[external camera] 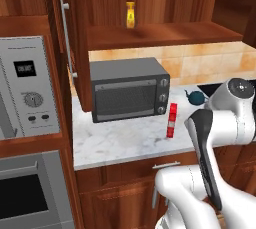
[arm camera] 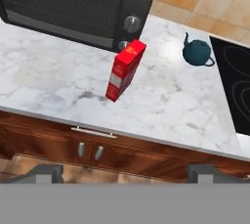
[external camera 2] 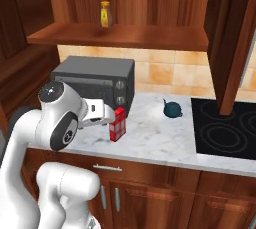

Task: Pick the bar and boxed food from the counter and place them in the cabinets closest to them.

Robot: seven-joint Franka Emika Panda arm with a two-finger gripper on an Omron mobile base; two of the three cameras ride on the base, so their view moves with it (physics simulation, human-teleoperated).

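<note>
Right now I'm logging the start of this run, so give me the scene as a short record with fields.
boxed food: red carton upright on the marble counter, just before the toaster oven
cabinets: open shelf above the oven, holding a yellow bottle
other items: dark teal kettle beside the black cooktop
tool: open, holding nothing, in the air in front of the counter's front edge

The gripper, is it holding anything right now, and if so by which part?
Nothing is held. The gripper is open, its fingertips wide apart with nothing between them, back from the counter's edge. The red carton stands untouched on the counter.
</note>
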